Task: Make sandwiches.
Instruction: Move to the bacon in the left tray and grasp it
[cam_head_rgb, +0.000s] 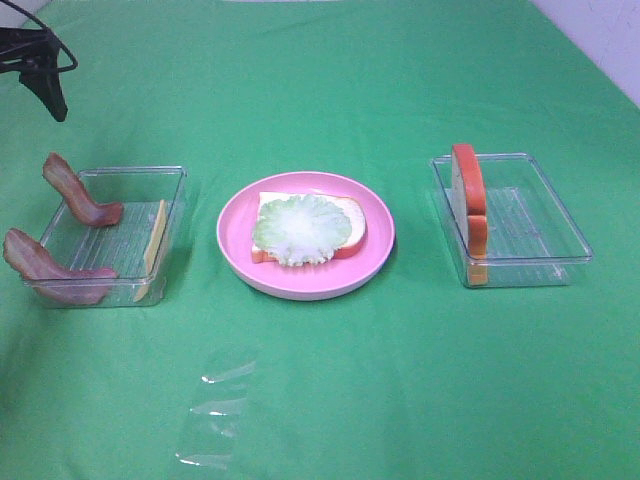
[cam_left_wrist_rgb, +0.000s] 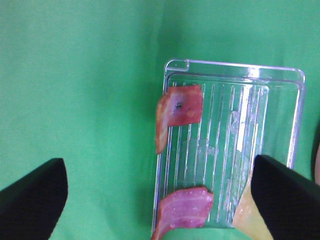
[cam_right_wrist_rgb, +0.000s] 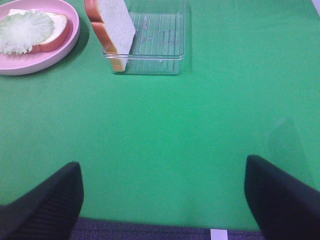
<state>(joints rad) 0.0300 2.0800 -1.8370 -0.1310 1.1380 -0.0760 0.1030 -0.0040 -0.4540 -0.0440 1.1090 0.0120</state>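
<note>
Nearest, the right end effector hangs by the front edge of the green-clothed counter. Its fingers are spread wide and carry nothing, and it is well apart from everything it might serve. A scrap of clear film lies on the cloth well off to its left; a low sweep could snag the film and drag it into the work. Farther in, the left end effector is likewise released and empty, poised above the left clear tray. The likeliest trouble is here: the near bacon strip and the far bacon strip both drape over the tray's outer wall, half in and half out. A pinch that catches the wall too would probably lift or skid the light tray, and a shallow one could flip the strip onto the cloth. The cheese slice leans on edge against the opposite wall with one finger close by; a nudge may knock it flat, where it would be hard to pick up. At the centre, the sandwich is only a bottom bread slice under a loose lettuce leaf on the pink plate. Bacon dragged across it could slide the leaf off. In the right clear tray the upright bread slice stands propped on edge and could topple if bumped.
</note>
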